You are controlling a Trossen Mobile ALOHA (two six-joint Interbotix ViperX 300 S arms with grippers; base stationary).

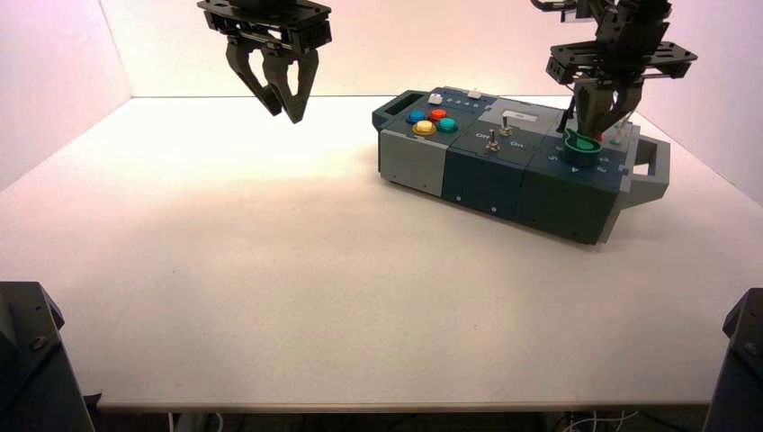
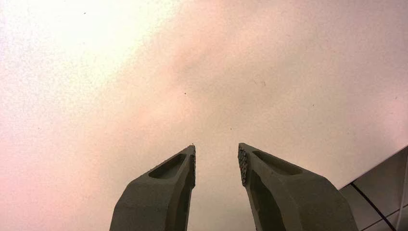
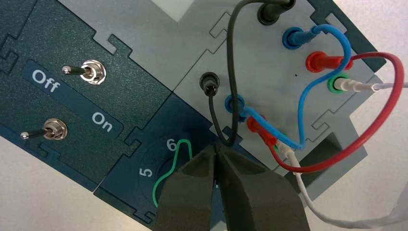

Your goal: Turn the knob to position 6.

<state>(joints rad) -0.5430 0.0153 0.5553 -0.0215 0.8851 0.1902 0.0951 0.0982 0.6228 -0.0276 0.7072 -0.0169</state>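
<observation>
right pincer point(image 1: 589, 133) closed at knob point(image 1: 580, 155), hold unclear | left pincer point(image 1: 285, 117) agape over table point(image 1: 315, 288) | off point(image 3: 45, 81), on point(image 3: 102, 121), 6 point(image 3: 172, 145)

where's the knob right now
In the high view, the green knob sits near the box's right end, under the right gripper, right of the metal toggles.

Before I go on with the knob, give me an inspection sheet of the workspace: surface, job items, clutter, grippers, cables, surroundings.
Surface: pale table, a few tiny dark specks.
Job items: box on the table's right side; green knob near its right end, narrow green tip beside the printed 6, remainder partly hidden by the right gripper.
Clutter: nothing seen.
Right gripper: at the knob, fingertips together; grip on it not confirmed.
Left gripper: open above the table's left part, holding nothing.
Cables: black, blue, red and white leads plugged into the box; black one passes close to the right fingertips.
Surroundings: pale walls behind and beside the table.
</observation>
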